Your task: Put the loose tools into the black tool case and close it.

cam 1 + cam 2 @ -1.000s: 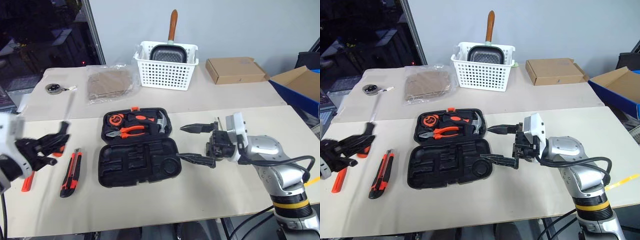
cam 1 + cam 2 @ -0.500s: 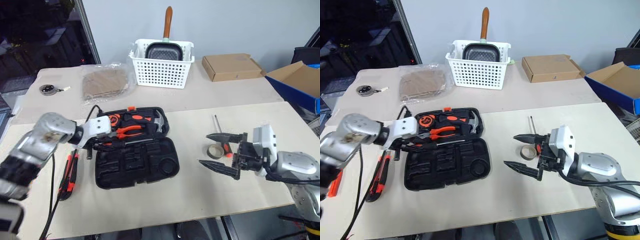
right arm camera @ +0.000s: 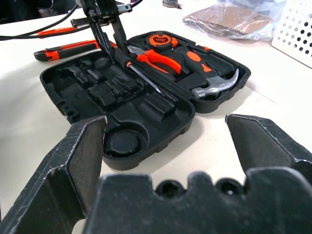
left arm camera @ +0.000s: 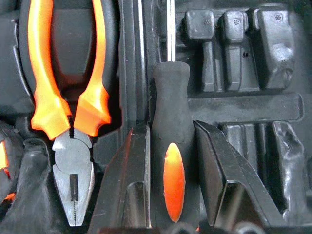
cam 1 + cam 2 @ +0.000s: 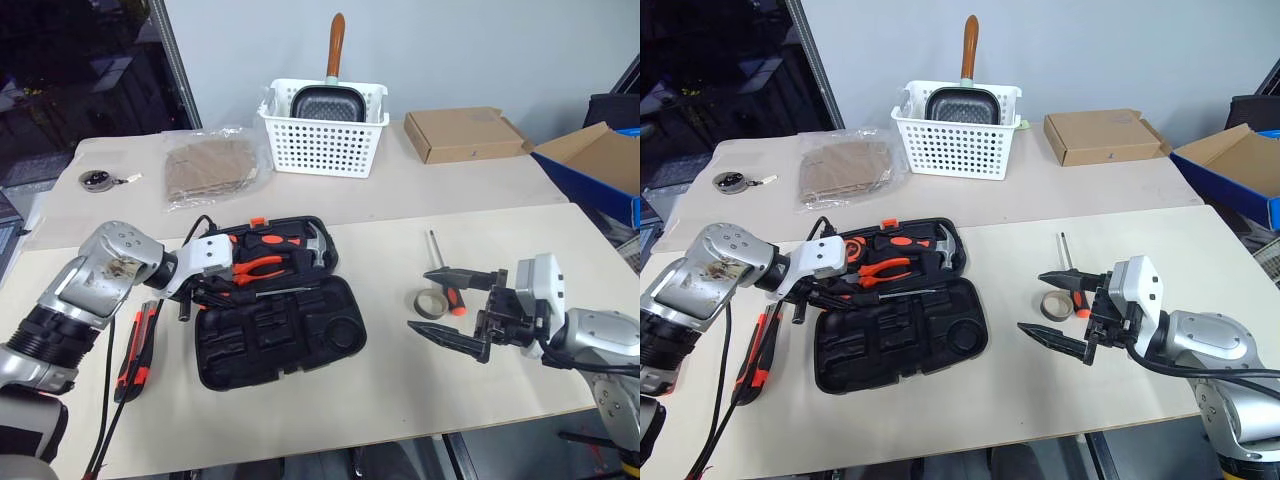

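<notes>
While your left gripper [image 4: 173, 161] clamps its jaws on a black-and-orange screwdriver [image 4: 171, 136] over the open black tool case [image 5: 275, 325], your right gripper [image 5: 448, 304], jaws wide, hovers beside it.

No readable text, label or number showing anywhere; marking on orange tape measure [image 3: 159, 39] in case staying too blurred.

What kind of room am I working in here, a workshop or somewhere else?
Probably a lab or test room set up as a workbench, not a real workshop: plain tables against a bare wall, cardboard boxes, and a white basket holding a pan beside the open tool case.
</notes>
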### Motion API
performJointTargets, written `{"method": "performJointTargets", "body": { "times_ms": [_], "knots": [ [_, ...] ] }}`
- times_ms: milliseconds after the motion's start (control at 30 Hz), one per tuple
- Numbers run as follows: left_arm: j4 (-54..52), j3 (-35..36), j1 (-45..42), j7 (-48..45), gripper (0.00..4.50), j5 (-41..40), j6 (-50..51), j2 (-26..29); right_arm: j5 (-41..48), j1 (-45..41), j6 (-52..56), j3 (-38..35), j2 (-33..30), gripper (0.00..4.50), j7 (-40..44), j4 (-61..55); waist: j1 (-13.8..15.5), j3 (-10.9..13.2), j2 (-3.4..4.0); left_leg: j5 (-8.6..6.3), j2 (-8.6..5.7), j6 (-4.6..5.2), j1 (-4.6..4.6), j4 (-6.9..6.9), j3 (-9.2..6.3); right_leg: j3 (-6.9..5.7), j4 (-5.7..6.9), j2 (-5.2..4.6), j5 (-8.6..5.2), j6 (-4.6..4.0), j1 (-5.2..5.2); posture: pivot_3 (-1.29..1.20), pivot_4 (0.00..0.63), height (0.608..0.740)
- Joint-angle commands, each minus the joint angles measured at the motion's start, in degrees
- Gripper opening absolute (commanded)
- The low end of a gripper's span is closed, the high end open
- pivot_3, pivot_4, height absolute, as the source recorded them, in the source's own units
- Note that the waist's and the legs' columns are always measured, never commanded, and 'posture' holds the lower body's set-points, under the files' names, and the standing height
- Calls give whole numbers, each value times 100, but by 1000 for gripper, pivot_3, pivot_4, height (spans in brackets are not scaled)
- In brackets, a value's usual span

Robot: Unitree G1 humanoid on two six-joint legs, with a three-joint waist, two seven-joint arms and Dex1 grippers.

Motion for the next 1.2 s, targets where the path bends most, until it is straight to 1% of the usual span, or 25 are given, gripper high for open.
{"method": "performJointTargets", "body": {
  "times_ms": [33,233,433,500,600,767,900,1067,1200],
  "knots": [
    [-443,252,40,-114,851,-299,682,69,119,-146,-180,-88,-51,4500,143,-25,-13,0,0,0,0,0,-1,1,0,0,1,0,0,0,0,0,150,740],
    [-1002,574,44,-59,851,-627,1445,230,57,-271,-257,-53,-67,4500,298,130,-39,0,-1,0,0,0,-1,6,-6,-2,1,0,0,0,-2,0,150,740],
    [-1751,845,444,166,851,-1157,2305,309,42,-352,-260,63,8,4500,256,97,-60,0,0,0,1,0,0,8,-7,-2,8,1,0,0,1,0,150,740],
    [-1830,814,593,326,851,-1112,2311,334,46,-365,-262,79,8,4500,252,98,-63,0,0,0,1,0,1,11,-8,-2,12,2,0,0,1,0,150,740],
    [-1710,722,669,621,851,-1013,2382,208,49,-383,-268,99,3,4500,245,103,-62,0,-1,1,2,0,3,18,-10,-2,17,4,1,-1,2,0,150,740],
    [-1318,530,672,907,851,-803,2207,121,77,-341,-259,58,-22,4500,240,43,-57,0,0,2,2,2,5,28,-15,-2,19,7,2,-3,6,0,150,740],
    [-1187,356,659,843,851,-712,2018,199,97,-284,-246,-6,-57,4500,250,1,-61,0,0,2,2,2,4,29,-16,-2,19,9,4,-5,4,0,150,740],
    [-748,78,608,939,851,-211,1280,185,80,-296,-244,14,-57,4500,243,1,-57,0,1,2,2,2,4,29,-17,-2,18,9,4,-6,6,0,150,740],
    [-449,-92,446,847,851,50,744,137,65,-384,-251,78,-45,4500,258,56,-56,0,1,6,1,7,8,31,-17,-1,32,10,6,-9,12,0,150,740]
  ]
}}
